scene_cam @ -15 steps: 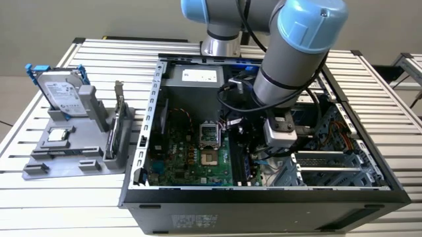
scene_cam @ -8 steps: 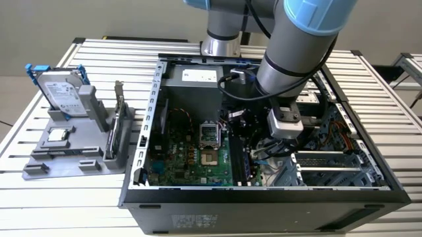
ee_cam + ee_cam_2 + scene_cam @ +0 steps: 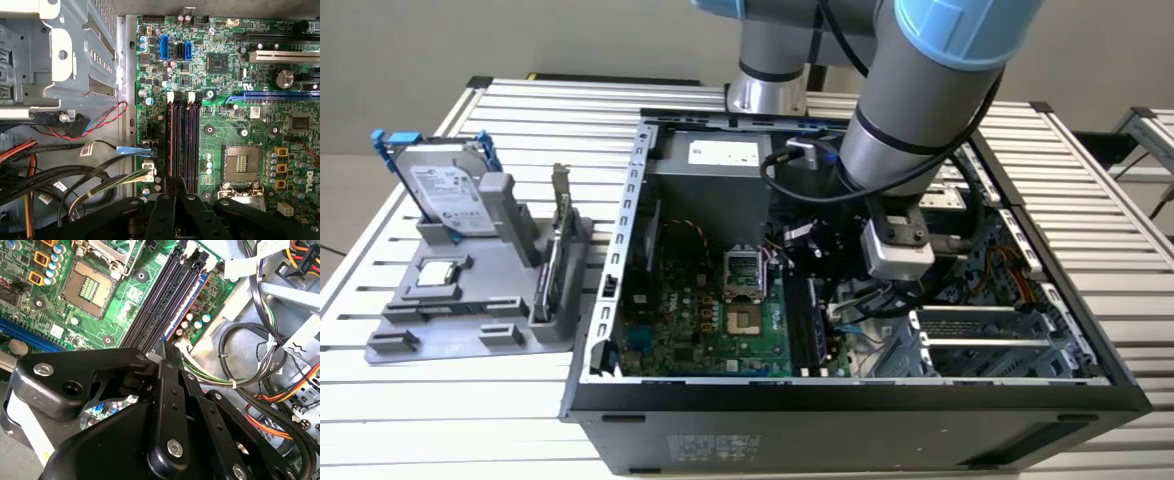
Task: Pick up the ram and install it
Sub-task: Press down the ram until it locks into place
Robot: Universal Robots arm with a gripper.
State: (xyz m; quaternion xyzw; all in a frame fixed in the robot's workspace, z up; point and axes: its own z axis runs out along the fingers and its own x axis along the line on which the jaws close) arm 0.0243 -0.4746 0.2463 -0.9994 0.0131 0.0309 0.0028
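Observation:
The ram (image 3: 186, 302) is a thin blue-green stick standing on edge along the memory slot nearest the cable bundle. In the exterior view the ram (image 3: 822, 325) shows as a dark strip with bluish spots. My gripper (image 3: 167, 347) has reached down inside the open computer case (image 3: 854, 400). Its black fingers are closed together on the stick's top edge, and part of the stick is hidden under them. In the first wrist view the gripper (image 3: 175, 182) sits over the near end of the dark memory slots (image 3: 184, 140). From outside, the gripper (image 3: 823, 280) hangs just above the green motherboard (image 3: 707, 320).
Loose cables (image 3: 260, 370) and a metal drive cage (image 3: 60, 60) crowd the side next to the slots. The CPU socket (image 3: 241, 162) lies on the other side. Outside the case, a grey tray (image 3: 440, 330) holds a hard drive (image 3: 447, 190) and an upright expansion card (image 3: 550, 270).

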